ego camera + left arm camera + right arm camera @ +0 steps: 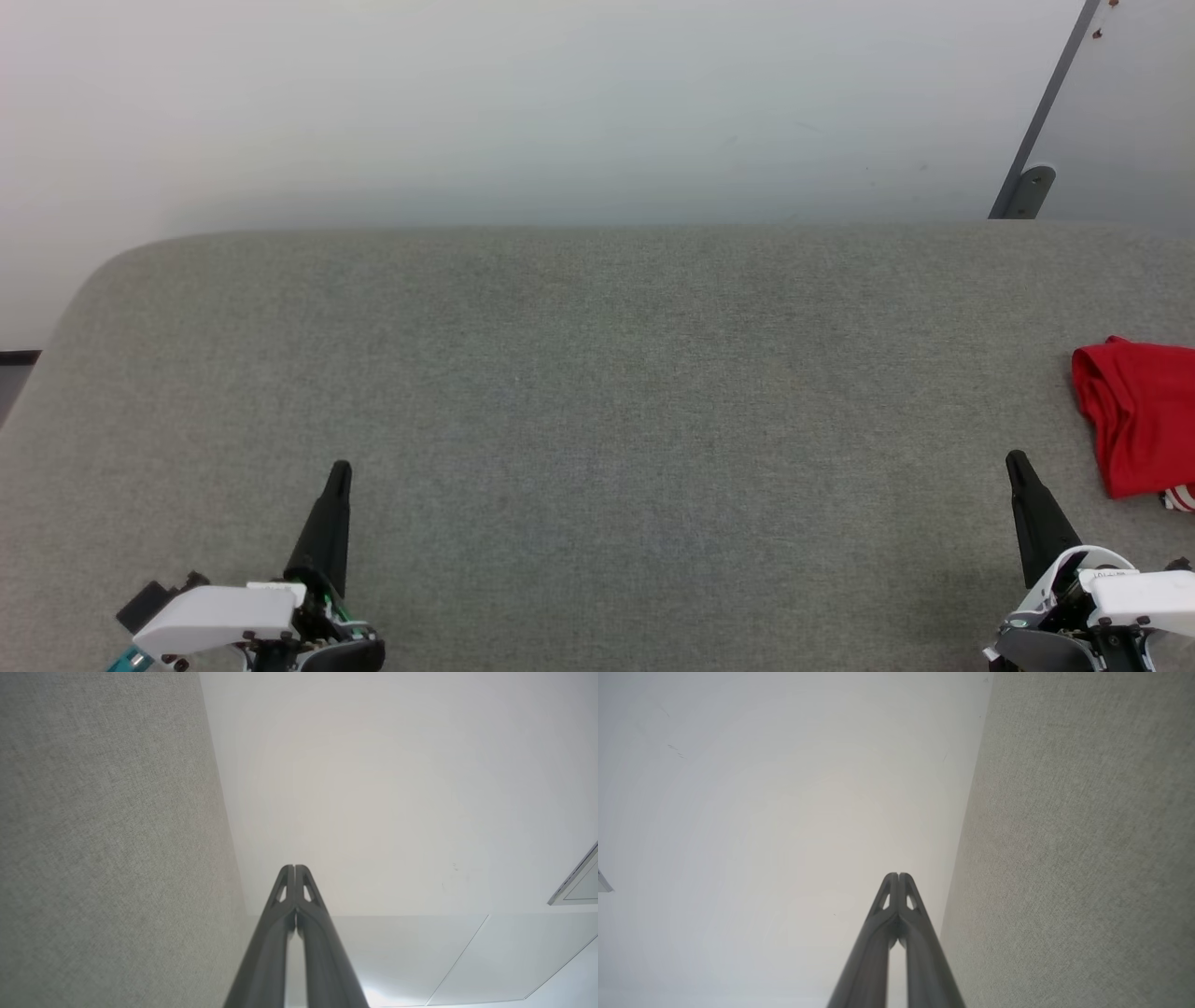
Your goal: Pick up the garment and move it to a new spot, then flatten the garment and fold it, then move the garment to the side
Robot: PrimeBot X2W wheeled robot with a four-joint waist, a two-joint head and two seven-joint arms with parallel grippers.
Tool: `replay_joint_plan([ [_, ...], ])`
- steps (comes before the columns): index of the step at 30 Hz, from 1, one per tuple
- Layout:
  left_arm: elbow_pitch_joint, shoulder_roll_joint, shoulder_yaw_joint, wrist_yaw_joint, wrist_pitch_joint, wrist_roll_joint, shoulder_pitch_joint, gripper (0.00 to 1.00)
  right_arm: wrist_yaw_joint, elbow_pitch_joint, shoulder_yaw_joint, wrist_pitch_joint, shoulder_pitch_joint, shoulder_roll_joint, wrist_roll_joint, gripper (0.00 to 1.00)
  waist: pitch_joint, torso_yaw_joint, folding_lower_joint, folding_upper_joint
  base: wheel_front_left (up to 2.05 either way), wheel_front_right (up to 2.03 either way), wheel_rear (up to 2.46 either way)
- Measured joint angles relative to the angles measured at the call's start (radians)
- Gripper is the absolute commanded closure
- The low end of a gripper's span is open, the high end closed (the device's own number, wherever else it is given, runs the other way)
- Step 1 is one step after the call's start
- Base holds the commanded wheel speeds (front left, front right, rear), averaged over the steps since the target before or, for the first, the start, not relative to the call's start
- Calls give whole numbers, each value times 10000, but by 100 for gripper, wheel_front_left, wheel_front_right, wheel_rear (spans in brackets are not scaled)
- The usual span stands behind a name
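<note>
Left gripper (338,467): fingers pressed together, pinching nothing, pointing forward over grey fabric surface (597,373). Right gripper (1016,457): tips also pressed together, empty. Garment (1139,420): near right gripper, to right of and slightly beyond its tip, not touching; well apart from left gripper. Folded red packet on surface, striped trim at near corner, cut off by view's edge. Farther ahead of both grippers: pale wall (560,112); slanted grey post (1041,131) beyond right gripper.
</note>
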Motion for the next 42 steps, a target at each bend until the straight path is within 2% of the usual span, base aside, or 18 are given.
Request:
replay_joint_plan([
  [42, 4, -65, 84, 0, 86, 48, -3, 100, 2, 0, -13, 2, 0, 6, 0, 100, 0, 0, 0, 0, 0, 0, 0],
])
